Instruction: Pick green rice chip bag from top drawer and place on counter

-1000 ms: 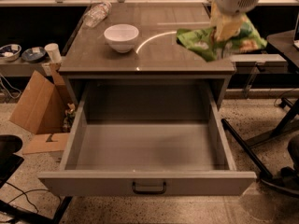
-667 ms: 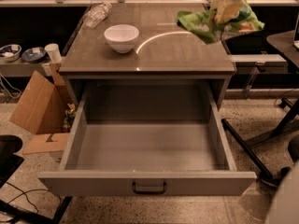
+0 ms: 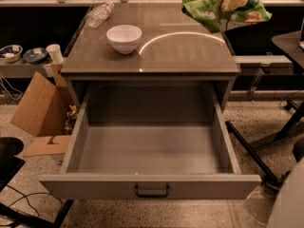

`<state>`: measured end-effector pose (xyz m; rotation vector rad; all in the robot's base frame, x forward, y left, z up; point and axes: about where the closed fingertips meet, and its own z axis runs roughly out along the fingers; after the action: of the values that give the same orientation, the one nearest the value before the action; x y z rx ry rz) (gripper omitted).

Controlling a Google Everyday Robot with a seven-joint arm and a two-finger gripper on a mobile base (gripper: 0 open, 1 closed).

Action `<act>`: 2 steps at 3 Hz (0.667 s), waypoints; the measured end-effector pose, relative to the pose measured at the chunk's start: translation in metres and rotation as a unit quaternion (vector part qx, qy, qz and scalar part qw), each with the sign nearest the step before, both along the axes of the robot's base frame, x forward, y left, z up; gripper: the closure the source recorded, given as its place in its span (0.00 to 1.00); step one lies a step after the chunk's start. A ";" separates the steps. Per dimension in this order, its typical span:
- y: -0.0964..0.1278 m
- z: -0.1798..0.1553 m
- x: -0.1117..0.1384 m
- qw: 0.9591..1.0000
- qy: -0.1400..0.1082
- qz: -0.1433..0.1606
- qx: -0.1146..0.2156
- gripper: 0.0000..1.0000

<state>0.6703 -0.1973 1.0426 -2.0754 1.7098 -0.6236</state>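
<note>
Your hand is at the far right, cut off by the top of the view, and it is clamped on the green rice chip bag. The bag hangs crumpled below and to both sides of it. There is pale lettering and an orange patch on the foil, but you cannot read any of it from here, and nothing else in the scene carries readable writing. Compared with a second ago, the hand and bag have moved up and farther away. The bag's lower tip now shows against the far right corner of the table, and part of the bag sticks out past the right edge. You cannot tell whether it touches the surface. The white bowl, the clear bottle and the top drawer sit where they did. The bowl is left of centre and the bottle lies at the far left corner, both well apart from the bag. The bare stretch of table runs from the bowl to the right edge and along the near edge, with a pale curved reflection across it. The drawer is pulled fully out toward you, with its dark handle at the centre of the front. A cardboard box leans near the left side.
</note>
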 end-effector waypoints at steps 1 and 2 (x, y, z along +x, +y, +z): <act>-0.006 0.000 0.028 0.999 -0.035 0.002 0.006 1.00; -0.001 -0.009 0.086 0.997 -0.076 0.033 0.000 1.00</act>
<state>0.7562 -0.1982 1.0332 -2.0205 1.5510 -0.7406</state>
